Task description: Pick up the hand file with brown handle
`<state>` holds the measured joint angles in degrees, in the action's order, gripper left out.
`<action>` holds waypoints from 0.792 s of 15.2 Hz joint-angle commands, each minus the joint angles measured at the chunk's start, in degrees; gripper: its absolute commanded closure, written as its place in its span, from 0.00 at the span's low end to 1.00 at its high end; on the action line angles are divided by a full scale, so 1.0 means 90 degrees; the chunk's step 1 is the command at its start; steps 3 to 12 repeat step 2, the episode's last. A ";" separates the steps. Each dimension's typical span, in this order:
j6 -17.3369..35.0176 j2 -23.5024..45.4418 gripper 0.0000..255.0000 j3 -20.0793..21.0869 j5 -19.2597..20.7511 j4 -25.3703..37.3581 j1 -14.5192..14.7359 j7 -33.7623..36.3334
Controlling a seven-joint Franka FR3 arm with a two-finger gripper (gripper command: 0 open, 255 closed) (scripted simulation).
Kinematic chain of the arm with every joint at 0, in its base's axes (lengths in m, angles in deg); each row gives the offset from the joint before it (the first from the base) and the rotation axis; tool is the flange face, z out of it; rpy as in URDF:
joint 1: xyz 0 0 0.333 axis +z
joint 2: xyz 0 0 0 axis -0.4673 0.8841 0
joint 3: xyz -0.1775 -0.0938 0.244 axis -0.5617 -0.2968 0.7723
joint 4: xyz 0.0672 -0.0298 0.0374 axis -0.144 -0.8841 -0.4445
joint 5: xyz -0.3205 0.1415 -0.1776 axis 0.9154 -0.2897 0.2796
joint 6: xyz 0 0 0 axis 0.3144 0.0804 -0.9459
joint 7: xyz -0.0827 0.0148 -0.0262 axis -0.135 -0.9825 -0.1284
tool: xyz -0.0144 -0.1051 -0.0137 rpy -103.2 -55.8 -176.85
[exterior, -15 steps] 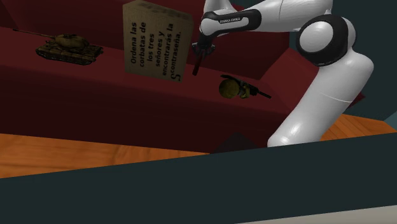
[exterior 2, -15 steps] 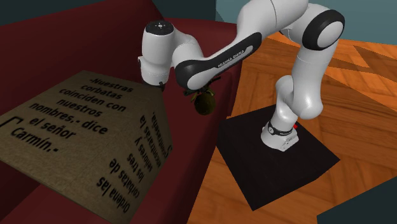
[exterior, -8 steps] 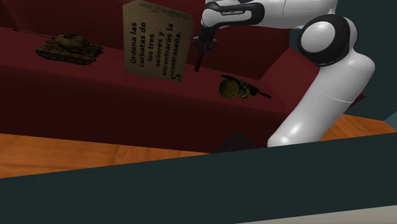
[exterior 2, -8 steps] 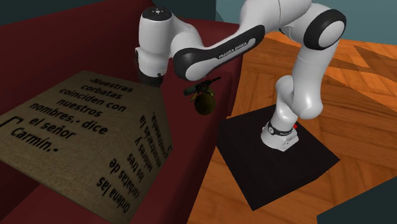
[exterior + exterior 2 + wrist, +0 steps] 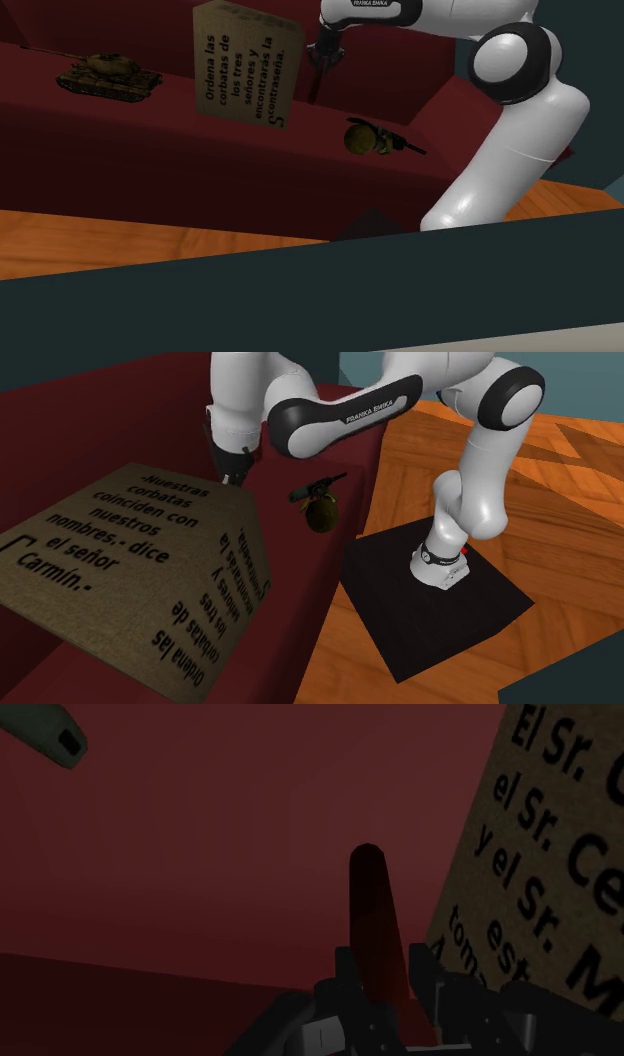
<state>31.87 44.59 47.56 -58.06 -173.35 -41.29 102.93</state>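
Since the black two-finger gripper point(image 5: 382, 976) is closed narrowly around the slim hand file point(image 5: 375, 904), with a pad pressed to each side of it, I judge the grasp itself done and the step in hand to be the lift. From the shoulder camera the file point(image 5: 315, 88) hangs below the hand as a thin dark bar, slightly tilted. Its lower tip appears to be off the seat of the dark red sofa point(image 5: 150, 150), though against the backrest I cannot be fully sure of the gap. Along the fingers, the part I can see is a smooth, rounded rod of deep reddish-brown with a domed end. It juts well past the fingertips, and I take it for the handle. I cannot make out a separate blade or any teeth, so which end is which stays a judgement. The next move, as I read it, calls for a straight rise away from the cushion with the grip kept firm, since a long thin tool held near one end could pivot between the pads. It also calls for care on one side, where the tan cardboard box point(image 5: 245, 65) printed with black Spanish text stands just beside the hand and close to the file. A sideways swing could brush it. The round olive object with a black stick point(image 5: 362, 138) lies on the seat below and to the other side of the hand, apart from the file. The olive toy tank point(image 5: 108, 72) sits well away beyond the box, so I expect neither to interfere.
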 commanded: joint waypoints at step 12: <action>-0.0094 -0.0012 1.00 0.0002 -0.0011 0.0082 0.0002 -0.0022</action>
